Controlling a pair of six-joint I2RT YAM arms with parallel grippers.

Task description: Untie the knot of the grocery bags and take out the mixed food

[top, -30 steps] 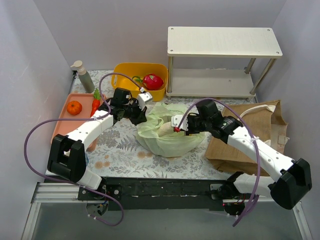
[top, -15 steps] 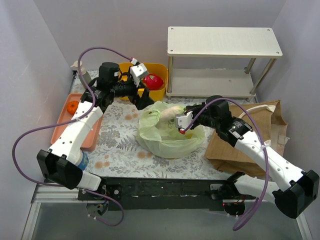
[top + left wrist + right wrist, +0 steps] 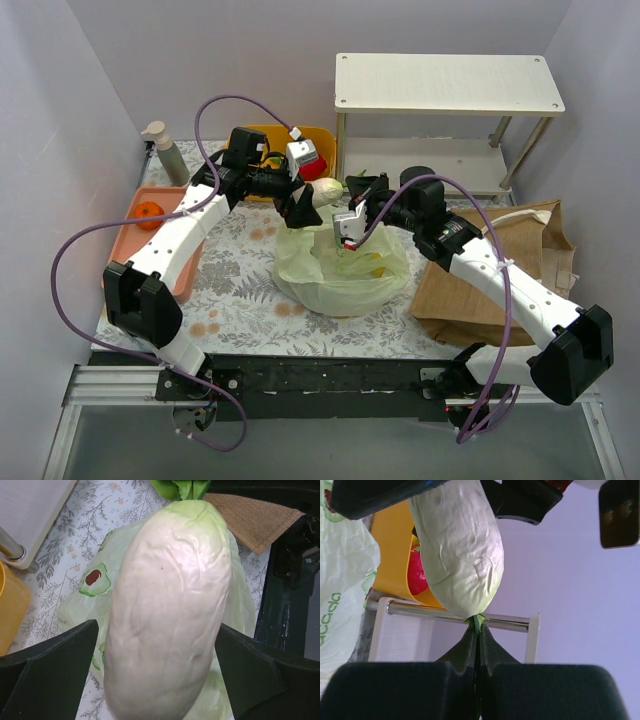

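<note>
Pale lilac walls close in a worktop spread with a leaf-print cloth. At its middle we see the pale green bag slumped open, and the white radish hangs in the air above the bag's far edge, touching neither bag nor cloth. The right fingers are pinched fully together on the radish's green top, so the root hangs from that tuft alone. The left fingers are spread as wide as they go, one on each side of the radish's body; in the left wrist view there is a gap on both sides, so we judge they are not gripping it.

To the right, the brown tote lies flat, partly under the right arm. At the back stands a yellow basket with a red fruit in it, half hidden by the left wrist. On the far left, a tangerine sits in an orange tray, with a pump bottle just behind it. A white shelf fills the back right corner.
</note>
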